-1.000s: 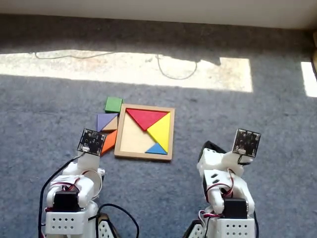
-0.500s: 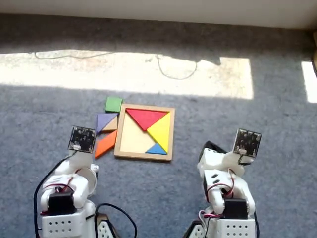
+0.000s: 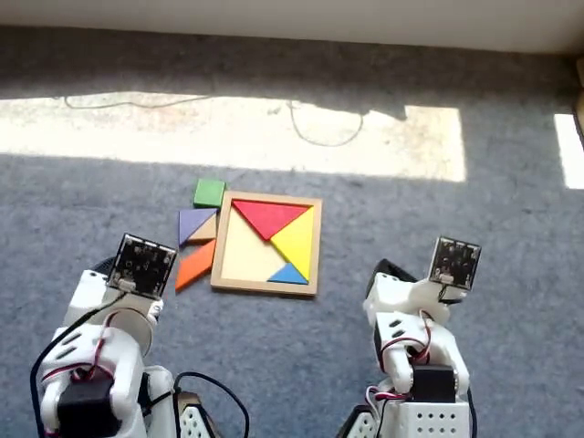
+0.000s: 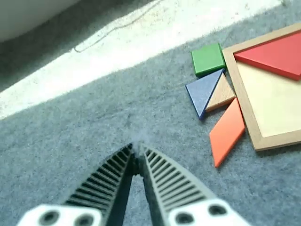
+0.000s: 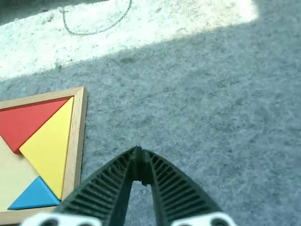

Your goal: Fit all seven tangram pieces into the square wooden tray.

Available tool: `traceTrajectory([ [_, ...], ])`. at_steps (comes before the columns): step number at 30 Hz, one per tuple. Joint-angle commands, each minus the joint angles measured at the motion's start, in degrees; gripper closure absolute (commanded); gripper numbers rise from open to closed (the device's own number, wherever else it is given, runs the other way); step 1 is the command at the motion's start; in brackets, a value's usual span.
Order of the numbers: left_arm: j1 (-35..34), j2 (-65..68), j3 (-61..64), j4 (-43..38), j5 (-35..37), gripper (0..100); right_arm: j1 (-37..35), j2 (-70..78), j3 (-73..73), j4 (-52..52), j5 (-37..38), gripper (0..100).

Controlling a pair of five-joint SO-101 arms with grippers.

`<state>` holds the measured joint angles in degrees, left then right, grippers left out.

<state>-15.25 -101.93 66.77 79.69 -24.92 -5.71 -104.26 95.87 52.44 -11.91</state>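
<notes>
Tray [image 3: 265, 286] holds the red triangle [image 3: 269, 217], yellow triangle [image 3: 297, 242] and blue triangle [image 3: 288, 274] (green square [image 3: 209, 192], purple triangle [image 3: 192, 223], tan triangle [image 3: 206, 228] and orange piece [image 3: 194, 264] lie just beside it). Left hand [image 4: 137, 160] and right hand [image 5: 139, 165] both pressed together, empty.

An indoor room, a home or an office, though which cannot be told: grey carpet [image 3: 474, 237] covers the whole ground, a thin cable [image 3: 324, 144] lies loose on it, a patch of sunlight [image 3: 210, 128] falls across the pile, and a pale wall base [image 3: 274, 16] runs along the far edge
</notes>
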Motion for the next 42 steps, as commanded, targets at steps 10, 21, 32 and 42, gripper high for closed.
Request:
traceTrajectory([
  [10,-0.3,42.1,-26.6,-1.1,-5.3,99,0.6,-0.8,6.9,0.2,0.7,99.4],
  [21,3.6,79.3,-42.8,-7.4,0.7,77,0.6,-0.8,6.9,0.2,0.7,99.4],
  [32,9.1,109.8,-67.4,-7.3,17.7,72,0.6,-0.8,6.9,0.2,0.7,99.4],
  [42,10.9,130.1,-85.1,-7.1,23.1,72,0.6,-0.8,6.9,0.2,0.7,99.4],
])
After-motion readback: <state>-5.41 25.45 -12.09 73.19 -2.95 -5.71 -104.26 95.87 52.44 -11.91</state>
